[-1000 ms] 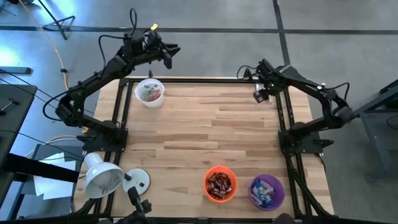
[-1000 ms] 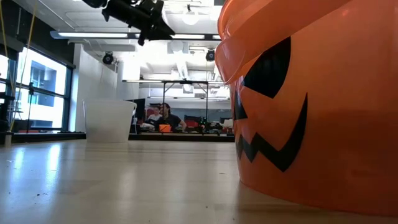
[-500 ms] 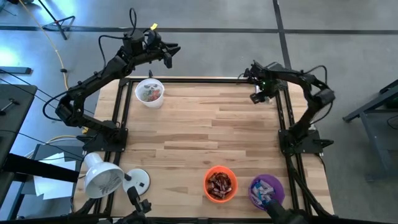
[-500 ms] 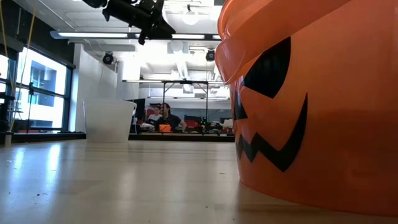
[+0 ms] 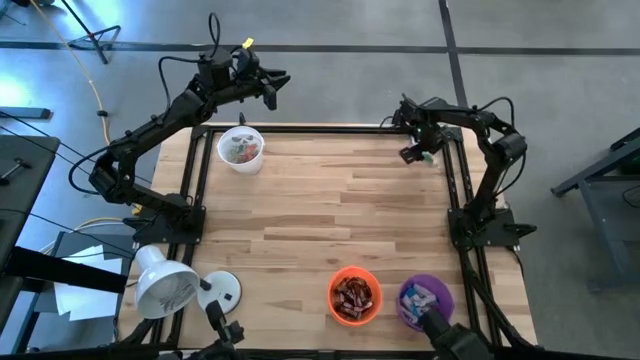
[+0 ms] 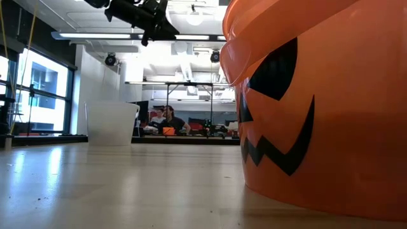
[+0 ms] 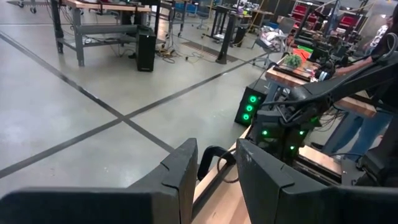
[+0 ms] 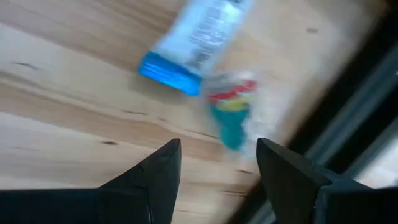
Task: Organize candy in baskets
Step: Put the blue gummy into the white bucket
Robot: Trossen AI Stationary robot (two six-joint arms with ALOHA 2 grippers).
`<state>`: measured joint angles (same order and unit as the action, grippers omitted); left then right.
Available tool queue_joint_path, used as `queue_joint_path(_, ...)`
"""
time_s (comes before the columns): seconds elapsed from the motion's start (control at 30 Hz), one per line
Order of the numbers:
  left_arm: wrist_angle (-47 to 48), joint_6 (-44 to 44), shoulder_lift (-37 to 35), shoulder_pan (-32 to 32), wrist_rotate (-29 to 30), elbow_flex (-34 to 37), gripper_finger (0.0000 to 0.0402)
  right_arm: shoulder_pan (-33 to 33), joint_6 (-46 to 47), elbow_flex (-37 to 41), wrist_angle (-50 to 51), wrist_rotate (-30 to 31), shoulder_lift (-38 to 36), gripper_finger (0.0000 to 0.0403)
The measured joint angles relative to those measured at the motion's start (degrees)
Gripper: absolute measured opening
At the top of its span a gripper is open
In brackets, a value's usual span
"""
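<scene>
Wooden table (image 5: 330,215), pale planks, dark frame at the edges, grey concrete floor around it.

Baskets — three. White basket (image 5: 240,148) stood near the far left corner with mixed candy inside. Orange basket (image 5: 354,295) stood at the near edge, holding dark brown and red bars; its jack-o'-lantern face filled the right of the low view. Purple basket (image 5: 427,305) stood just beside the orange one, toward the right, holding blue-and-white bars.

Loose candy: one blue-and-white bar (image 8: 196,40) lay flat on the wood by the table's far right edge, with a second small wrapper (image 8: 231,115), teal and red, just beside it and blurred. Both lay ahead of the right gripper (image 8: 217,165), beyond the tips and apart from them — nothing sat between the fingers (image 8: 155,171), which stood half open and empty.

Left gripper (image 5: 270,90) hung beyond the far edge, past the white basket, raised clear of the table; its fingers (image 7: 180,174) stood a narrow gap apart with nothing in them.

White dome lamp (image 5: 165,285) rested off the near left corner.
</scene>
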<state>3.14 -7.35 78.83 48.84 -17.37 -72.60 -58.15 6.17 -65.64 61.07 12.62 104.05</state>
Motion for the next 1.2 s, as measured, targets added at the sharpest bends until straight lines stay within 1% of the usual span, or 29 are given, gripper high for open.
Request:
queue_joint_path(0.17,0.10,0.00,0.00,-0.11,-0.01,0.00,0.0099,-0.78,1.87,-0.03,-2.46,-7.08,0.09,0.0204)
queue_joint_path(0.3,0.14,0.02,0.00,-0.11,-0.02,0.00,0.0099,-2.60,8.54,-0.03,-3.88,-6.83,0.28,0.0204)
queue_joint_path(0.43,0.45,0.00,0.00,-0.11,-0.02,-0.01,0.0099,-3.43,11.96,-0.03,-4.04,-6.37,0.28,0.0204)
queue_joint_path(0.57,0.52,0.20,0.00,-0.11,-0.04,0.00,0.0099,-3.41,16.58,-0.03,-5.75,-4.37,0.28,0.0204)
queue_joint_path(0.63,0.53,0.55,0.00,-0.11,-0.04,0.00,0.0099,-3.43,17.91,-0.03,-6.16,-3.95,0.28,0.0204)
queue_joint_path(0.7,0.53,0.59,0.00,-0.11,-0.28,0.00,0.0099,-3.35,17.32,-0.05,-5.83,-4.03,0.56,0.0204)
queue_joint_path(0.8,0.86,0.83,0.00,-0.11,-0.84,0.00,0.0099,-2.59,14.26,-1.38,-1.78,-4.06,3.14,0.0204)
queue_joint_path(0.87,1.98,1.60,0.00,-0.11,-0.87,-0.02,0.0099,-1.75,11.93,-3.13,2.77,-4.01,6.22,0.0204)
queue_joint_path(0.97,4.64,2.03,0.00,-0.11,-0.88,-0.02,0.0099,-0.64,11.91,-7.34,8.85,-3.08,11.80,0.0204)
queue_joint_path(1.1,7.50,2.05,0.02,-0.15,-0.92,-0.02,0.0099,-1.15,14.13,-10.63,10.11,-6.05,14.91,0.0200)
queue_joint_path(1.2,8.99,2.04,0.02,-0.17,-0.94,-0.02,0.0099,-1.09,14.33,-11.48,9.52,-6.99,15.37,0.0179)
